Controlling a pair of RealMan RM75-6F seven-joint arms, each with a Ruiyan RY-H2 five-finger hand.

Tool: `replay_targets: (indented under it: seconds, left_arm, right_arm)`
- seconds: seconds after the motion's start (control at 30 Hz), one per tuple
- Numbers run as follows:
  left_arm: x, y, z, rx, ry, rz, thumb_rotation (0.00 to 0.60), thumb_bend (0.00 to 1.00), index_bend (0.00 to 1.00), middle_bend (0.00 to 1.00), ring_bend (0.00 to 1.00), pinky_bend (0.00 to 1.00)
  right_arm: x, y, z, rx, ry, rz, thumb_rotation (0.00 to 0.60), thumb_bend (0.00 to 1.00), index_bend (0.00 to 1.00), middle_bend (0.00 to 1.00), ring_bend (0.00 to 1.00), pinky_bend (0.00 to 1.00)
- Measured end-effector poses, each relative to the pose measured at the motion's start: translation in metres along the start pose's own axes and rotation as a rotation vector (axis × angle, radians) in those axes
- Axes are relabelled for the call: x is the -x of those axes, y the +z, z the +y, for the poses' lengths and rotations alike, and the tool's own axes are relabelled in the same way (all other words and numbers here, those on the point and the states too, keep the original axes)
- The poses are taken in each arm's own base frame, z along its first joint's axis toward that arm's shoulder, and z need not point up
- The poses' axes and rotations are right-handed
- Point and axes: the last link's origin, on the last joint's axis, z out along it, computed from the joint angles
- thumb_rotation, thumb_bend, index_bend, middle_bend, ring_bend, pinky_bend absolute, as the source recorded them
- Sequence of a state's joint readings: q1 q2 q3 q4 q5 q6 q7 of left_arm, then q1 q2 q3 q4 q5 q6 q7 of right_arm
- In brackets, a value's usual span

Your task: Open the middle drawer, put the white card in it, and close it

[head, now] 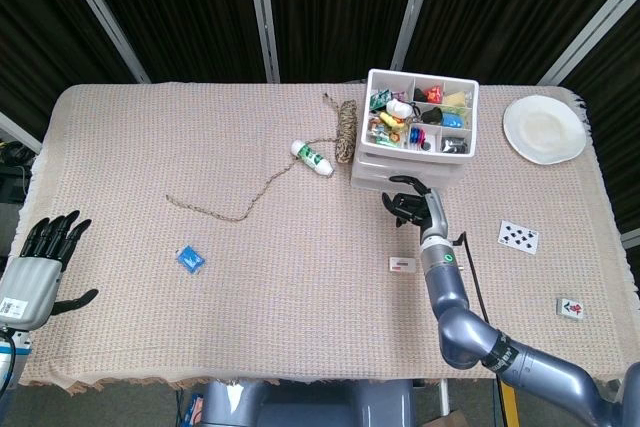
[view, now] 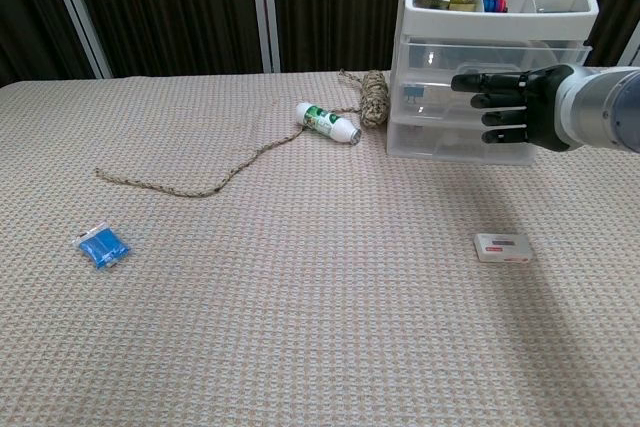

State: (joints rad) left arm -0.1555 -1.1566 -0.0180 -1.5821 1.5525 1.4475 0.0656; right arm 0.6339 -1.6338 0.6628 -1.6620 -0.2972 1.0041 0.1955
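Right hand has its dark fingers stretched out sideways across the front of the middle drawer of the clear drawer unit, holding nothing; can't tell if they're actually touching it. The drawer looks pretty much closed. The white card lies flat on the woven surface, in front of the unit and well apart from it. Left hand sits at the surface's near left corner, fingers spread and empty.
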Motion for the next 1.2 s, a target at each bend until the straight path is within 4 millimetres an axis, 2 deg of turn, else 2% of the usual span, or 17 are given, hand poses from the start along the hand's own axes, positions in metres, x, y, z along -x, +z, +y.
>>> replay_targets:
  seconds: [0.33, 0.53, 0.87, 1.07, 1.2]
  left_arm:
    - [0.000, -0.001, 0.000, 0.001, 0.002, 0.008, 0.600, 0.14, 0.07, 0.00, 0.00, 0.00]
    - [0.000, -0.001, 0.000, 0.000, 0.003, 0.008, 0.600, 0.14, 0.07, 0.00, 0.00, 0.00]
    - [0.000, -0.001, 0.001, 0.002, 0.010, 0.019, 0.600, 0.14, 0.07, 0.00, 0.00, 0.00]
    - [0.000, -0.001, 0.001, 0.002, 0.006, 0.013, 0.600, 0.14, 0.07, 0.00, 0.00, 0.00]
    - [0.000, -0.001, 0.000, 0.001, 0.002, 0.009, 0.600, 0.14, 0.07, 0.00, 0.00, 0.00]
  right_arm:
    - [-0.007, -0.021, 0.012, 0.006, -0.019, -0.015, 0.600, 0.26, 0.34, 0.78, 0.83, 0.74]
    - [-0.012, -0.032, 0.011, -0.067, -0.116, -0.014, 0.600, 0.26, 0.31, 0.76, 0.82, 0.73]
    - [-0.033, -0.045, -0.011, -0.355, -0.570, 0.128, 0.600, 0.26, 0.23, 0.76, 0.81, 0.72]
    - [-0.044, -0.041, -0.019, -0.390, -0.843, 0.238, 0.600, 0.26, 0.23, 0.76, 0.81, 0.72]
    - [-0.049, -0.034, -0.019, -0.348, -0.934, 0.285, 0.600, 0.26, 0.23, 0.76, 0.81, 0.72]
